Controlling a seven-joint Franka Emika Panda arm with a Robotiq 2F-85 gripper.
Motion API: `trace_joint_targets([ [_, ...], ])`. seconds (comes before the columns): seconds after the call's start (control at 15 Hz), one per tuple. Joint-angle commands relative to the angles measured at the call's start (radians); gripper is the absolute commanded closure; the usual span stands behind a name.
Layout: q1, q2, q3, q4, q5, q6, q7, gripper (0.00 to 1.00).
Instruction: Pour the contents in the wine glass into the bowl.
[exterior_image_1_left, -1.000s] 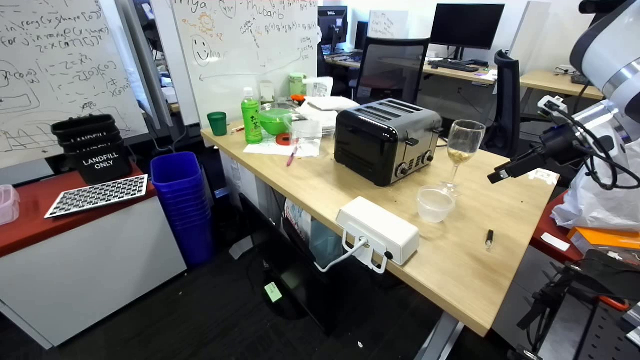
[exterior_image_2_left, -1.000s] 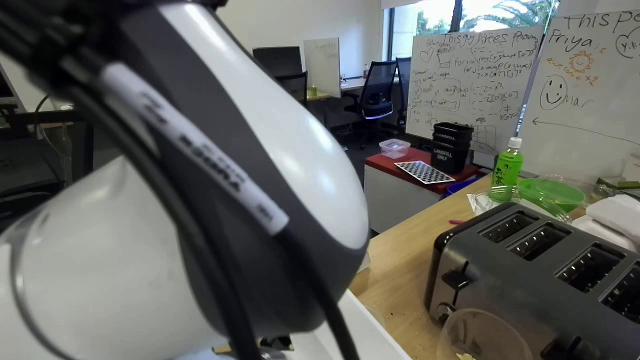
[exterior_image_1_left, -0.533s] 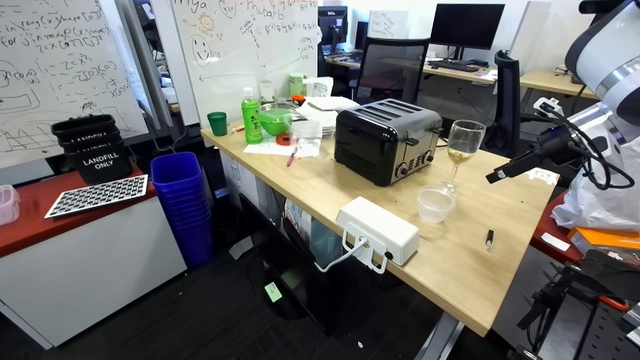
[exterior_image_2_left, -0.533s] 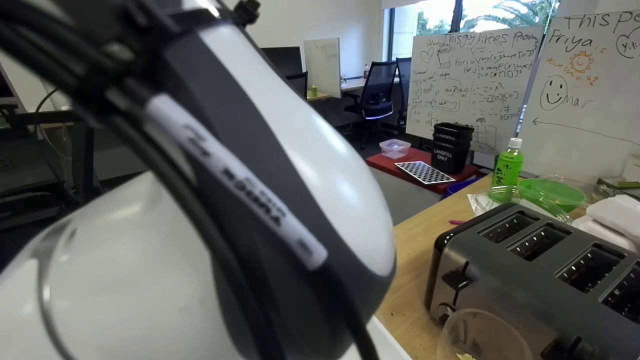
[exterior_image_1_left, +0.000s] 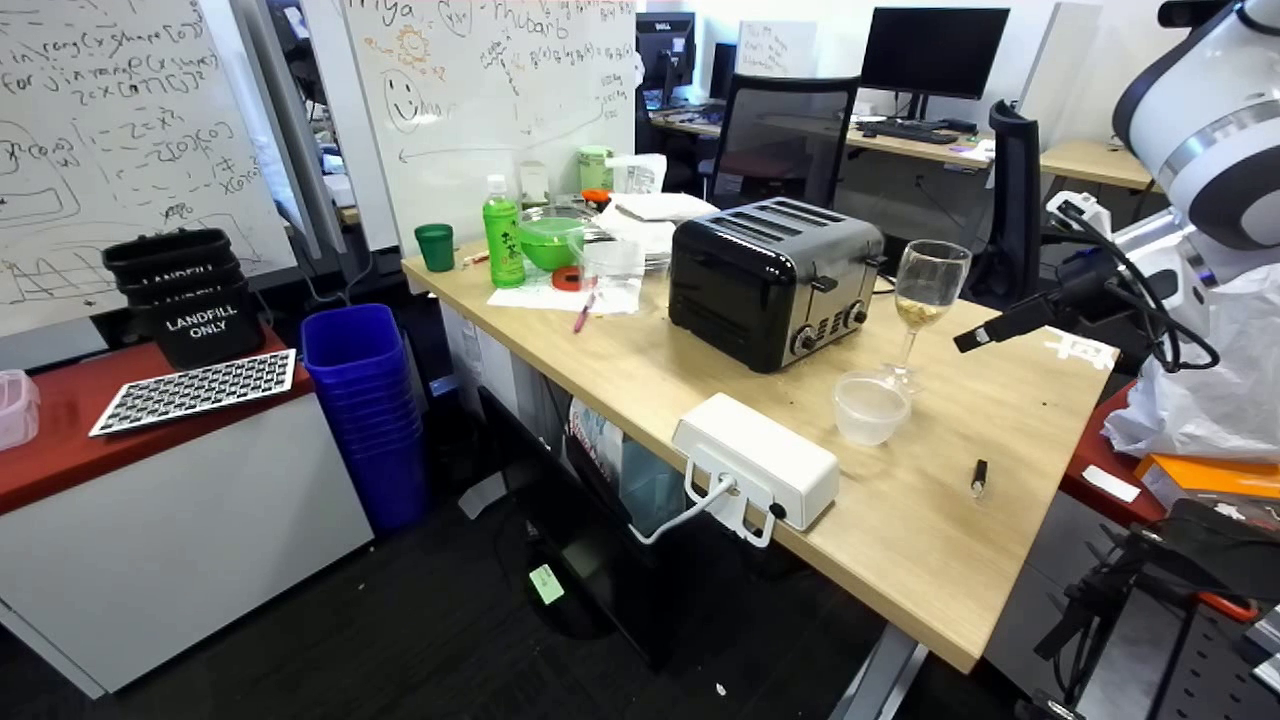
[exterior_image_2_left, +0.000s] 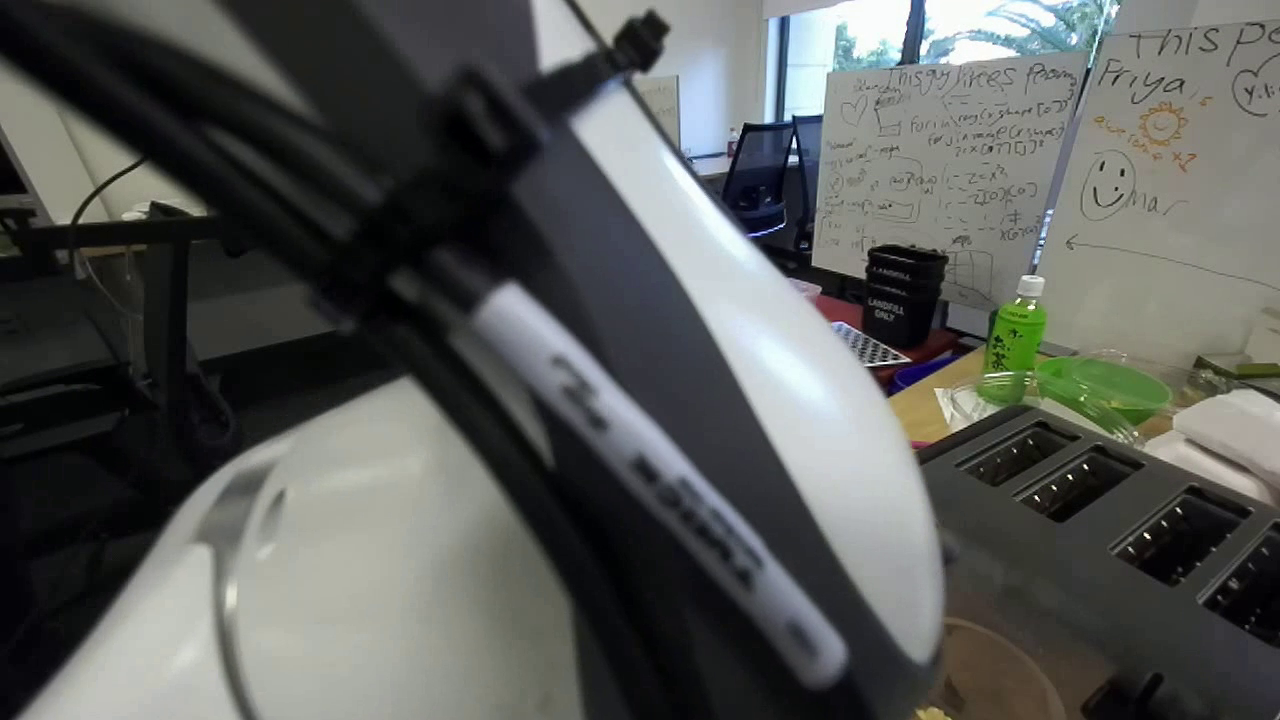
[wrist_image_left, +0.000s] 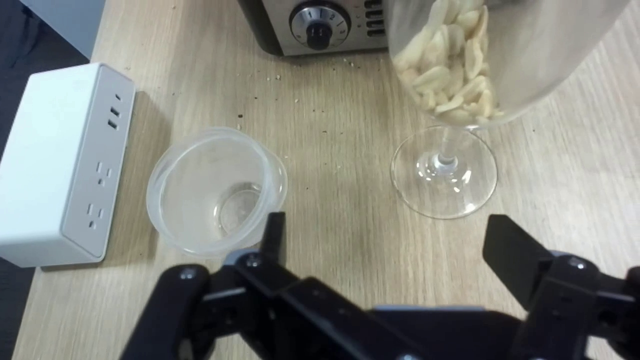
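Note:
The wine glass (exterior_image_1_left: 928, 285) stands upright on the table with pale nut-like pieces in its cup. It also shows in the wrist view (wrist_image_left: 450, 75), and partly behind the arm in an exterior view (exterior_image_2_left: 1000, 665). The translucent bowl (exterior_image_1_left: 870, 412) stands on the table beside the glass's foot. In the wrist view the bowl (wrist_image_left: 220, 195) looks empty. My gripper (exterior_image_1_left: 972, 338) is just beside the glass, apart from it, above the table. In the wrist view my gripper (wrist_image_left: 385, 217) is open with nothing between its fingers. The glass is ahead of the fingers; the left finger overlaps the bowl's edge in view.
A black and steel toaster (exterior_image_1_left: 780, 285) stands right behind the glass and bowl. A white power box (exterior_image_1_left: 765, 455) is clamped at the table's edge beside the bowl. A small black object (exterior_image_1_left: 979, 476) lies on the table (exterior_image_1_left: 930, 550). A green bottle (exterior_image_1_left: 503, 235) stands farther off.
My gripper has moved closer to the wine glass, leftward in an exterior view. The arm now covers more of the table and toaster in an exterior view. The glass and bowl have not moved.

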Motion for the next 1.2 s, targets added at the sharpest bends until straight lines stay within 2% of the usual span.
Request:
trace_joint_targets([
  [0.0,-0.012,0.073,-0.001,0.056,0.066,-0.029,-0.067,0.0],
  [0.53,-0.011,0.196,0.0,0.151,0.143,-0.057,-0.106,0.0],
  [1.13,-0.019,0.275,0.001,0.217,0.207,-0.11,-0.109,0.0],
])
